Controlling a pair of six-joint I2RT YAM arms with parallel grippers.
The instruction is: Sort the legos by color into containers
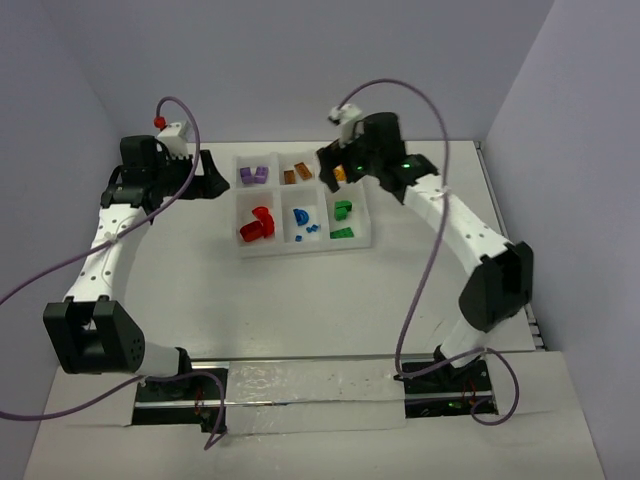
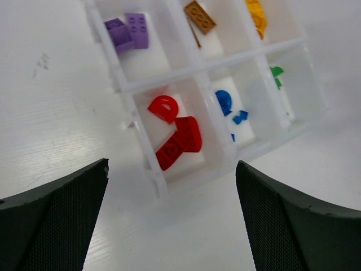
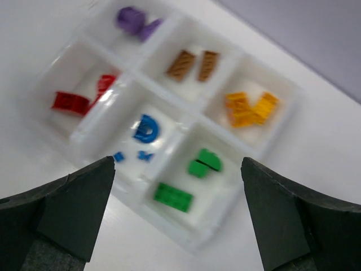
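Some yellow legos (image 2: 256,16) run off the left wrist view's top

L hand (image 2: 172,169), R hand (image 3: 177,164) spread wide

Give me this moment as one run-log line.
left tool: open, empty | right tool: open, empty, over tray | legos: all seen lie in tray, one color per compartment

No text, label, brand, number or sign can be read on anything in any of the three views.
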